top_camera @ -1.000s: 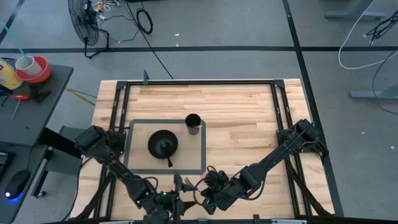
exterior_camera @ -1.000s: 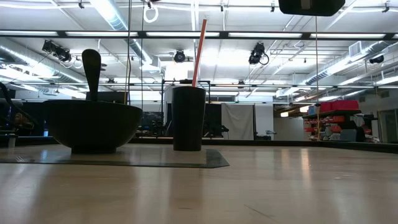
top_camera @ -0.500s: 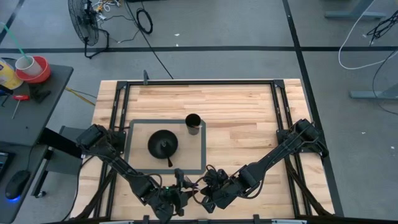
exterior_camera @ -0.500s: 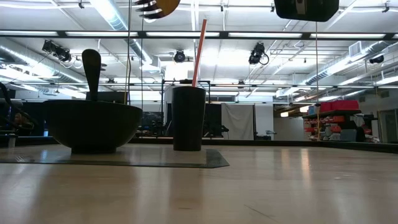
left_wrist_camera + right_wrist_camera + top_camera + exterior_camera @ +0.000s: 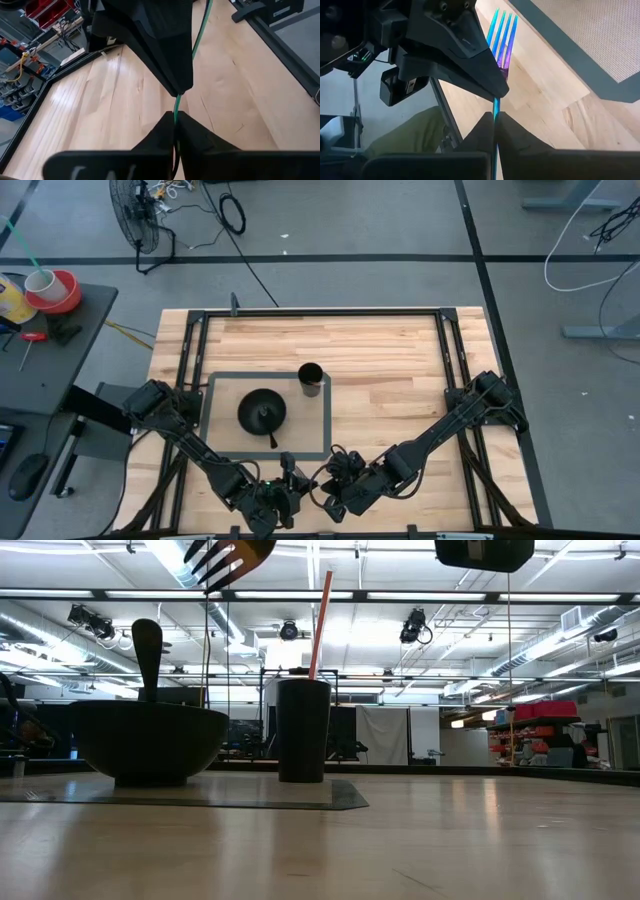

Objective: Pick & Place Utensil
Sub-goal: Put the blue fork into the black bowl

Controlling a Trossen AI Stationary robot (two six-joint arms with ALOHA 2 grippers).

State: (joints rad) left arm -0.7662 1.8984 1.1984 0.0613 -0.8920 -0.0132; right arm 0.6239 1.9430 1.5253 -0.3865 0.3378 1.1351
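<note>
The fork (image 5: 501,35) is off the counter (image 5: 390,360), held in the air near the bottom centre of the high view; both the left gripper (image 5: 174,120) and the right gripper (image 5: 495,117) are closed on its thin handle, so this looks like a hand-over; pickup is done; placing remains, probably into the black cup (image 5: 310,376) or bowl (image 5: 262,412) on the grey mat (image 5: 318,438).
</note>
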